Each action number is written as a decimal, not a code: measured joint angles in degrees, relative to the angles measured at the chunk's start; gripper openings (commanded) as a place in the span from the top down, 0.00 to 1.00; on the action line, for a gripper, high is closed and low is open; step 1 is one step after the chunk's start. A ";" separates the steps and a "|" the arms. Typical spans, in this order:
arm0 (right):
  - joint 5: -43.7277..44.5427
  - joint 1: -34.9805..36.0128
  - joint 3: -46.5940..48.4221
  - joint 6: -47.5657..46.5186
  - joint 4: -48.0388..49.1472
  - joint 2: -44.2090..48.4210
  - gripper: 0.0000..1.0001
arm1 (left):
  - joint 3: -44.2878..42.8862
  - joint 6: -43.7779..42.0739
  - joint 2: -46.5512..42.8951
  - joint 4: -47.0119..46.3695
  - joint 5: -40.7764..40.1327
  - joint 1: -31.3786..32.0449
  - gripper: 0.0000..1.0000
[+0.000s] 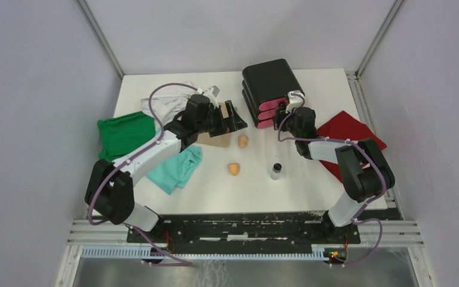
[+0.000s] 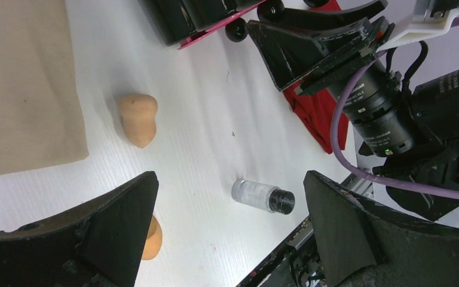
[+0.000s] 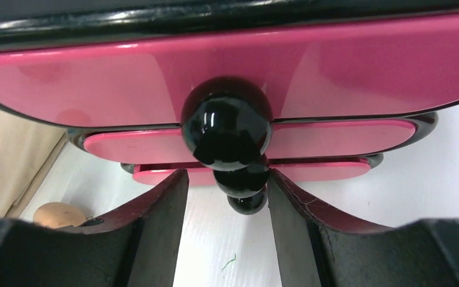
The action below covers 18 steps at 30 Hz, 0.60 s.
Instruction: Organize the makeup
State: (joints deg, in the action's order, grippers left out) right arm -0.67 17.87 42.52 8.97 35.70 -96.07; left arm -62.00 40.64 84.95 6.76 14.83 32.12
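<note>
Two orange egg-shaped sponges (image 1: 243, 141) (image 1: 233, 169) lie mid-table. A black-capped clear bottle (image 1: 276, 171) stands to their right. My left gripper (image 1: 234, 116) hovers open above the far sponge (image 2: 137, 118). In its wrist view the bottle (image 2: 263, 196) shows between the wide-apart fingers, and the near sponge (image 2: 153, 238) peeks out from behind the left finger. My right gripper (image 1: 284, 113) is at the pink drawer fronts (image 3: 334, 66) of the black box (image 1: 272, 78). Its jaws flank the black knobs (image 3: 227, 122), with a gap on the left side. One sponge (image 3: 58, 214) shows at lower left.
Folded cloths lie around: green (image 1: 122, 134), teal (image 1: 176, 167) and white (image 1: 170, 98) on the left, red (image 1: 349, 131) on the right. A tan sheet (image 1: 212, 139) lies under the left wrist. White walls enclose the table on three sides.
</note>
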 measured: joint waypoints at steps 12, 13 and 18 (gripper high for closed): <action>1.18 -0.37 1.29 0.42 0.37 -1.42 0.73 | 0.57 -1.01 -0.24 0.85 -0.94 -0.02 0.01; 1.18 -0.37 1.29 0.39 0.37 -1.42 0.76 | 0.57 -1.01 -0.28 0.85 -0.98 0.00 0.01; 1.14 -0.37 1.27 0.37 0.35 -1.36 0.88 | 0.57 -1.03 -0.35 0.85 -1.18 0.00 0.01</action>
State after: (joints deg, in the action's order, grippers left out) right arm 0.47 17.50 43.79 9.34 36.05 -97.43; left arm -61.43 39.62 84.60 7.62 13.65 32.12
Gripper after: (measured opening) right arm 0.404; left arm 0.994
